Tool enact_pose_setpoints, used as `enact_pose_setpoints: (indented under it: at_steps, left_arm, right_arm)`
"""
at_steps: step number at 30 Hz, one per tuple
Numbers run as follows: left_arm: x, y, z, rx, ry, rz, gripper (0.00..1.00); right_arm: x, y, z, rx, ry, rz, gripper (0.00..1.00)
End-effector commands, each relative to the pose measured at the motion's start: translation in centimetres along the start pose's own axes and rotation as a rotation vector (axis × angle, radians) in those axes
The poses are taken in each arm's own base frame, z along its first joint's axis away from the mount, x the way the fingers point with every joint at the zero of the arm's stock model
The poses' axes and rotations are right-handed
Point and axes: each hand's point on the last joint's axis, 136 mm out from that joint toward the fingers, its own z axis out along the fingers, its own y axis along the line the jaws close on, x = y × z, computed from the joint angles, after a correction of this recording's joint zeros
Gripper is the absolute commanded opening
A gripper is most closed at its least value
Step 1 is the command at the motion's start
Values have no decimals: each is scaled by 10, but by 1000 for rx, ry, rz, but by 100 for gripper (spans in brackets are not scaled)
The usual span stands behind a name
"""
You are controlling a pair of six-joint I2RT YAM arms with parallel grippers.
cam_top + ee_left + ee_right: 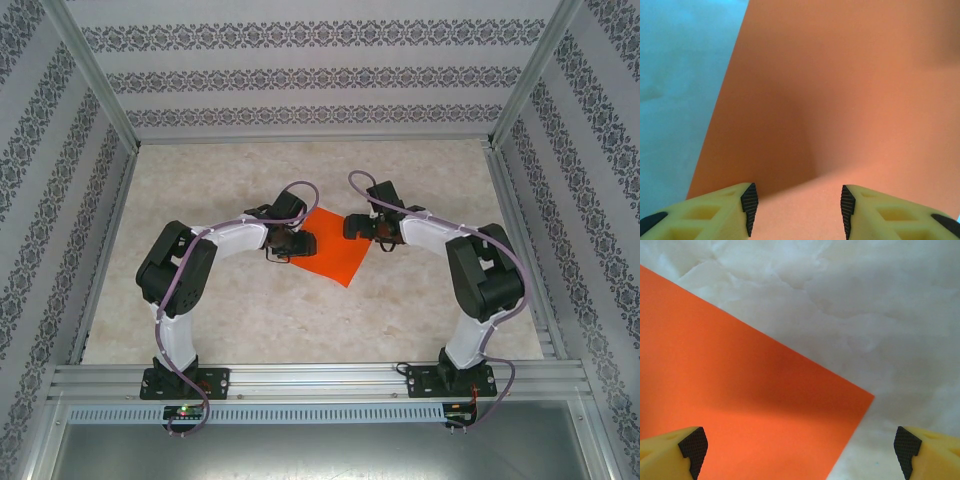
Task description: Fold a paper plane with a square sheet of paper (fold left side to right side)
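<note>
On the table [250, 320] lies the sheet [338, 255], flat, thin, light, probably floppy and best pinched at its left edge; the left gripper [798, 207] stands half-spread over it, gripping nothing, and the right gripper [800, 450] gapes wide by a corner.

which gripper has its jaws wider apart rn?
The right gripper: its jaws stand at the edges of its wrist view, one over the sheet, one over bare table. The left gripper is narrower, both jaws over the sheet.
</note>
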Motion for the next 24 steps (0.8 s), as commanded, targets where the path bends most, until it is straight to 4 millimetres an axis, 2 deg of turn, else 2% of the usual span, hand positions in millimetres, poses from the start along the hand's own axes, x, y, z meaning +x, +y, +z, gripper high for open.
enact_pose_setpoints:
  at_steps: [1,8,15,21,24]
  left_arm:
    - [4,7,4,-10,4,-26,51]
    - [6,10,6,-17,7,-30,49]
    - [6,9,4,-13,0,-31,49]
    - [3,7,0,-4,-16,-30,49]
    - [1,4,-4,6,-30,-27,49]
  right_arm:
    - [-3,17,7,-25,9,-28,98]
    - [14,24,19,-31,68,-40,98]
    - [30,41,18,-110,117,-20,96]
    - [37,55,13,-165,136,-17,87]
    - [37,58,13,-169,145,-25,78]
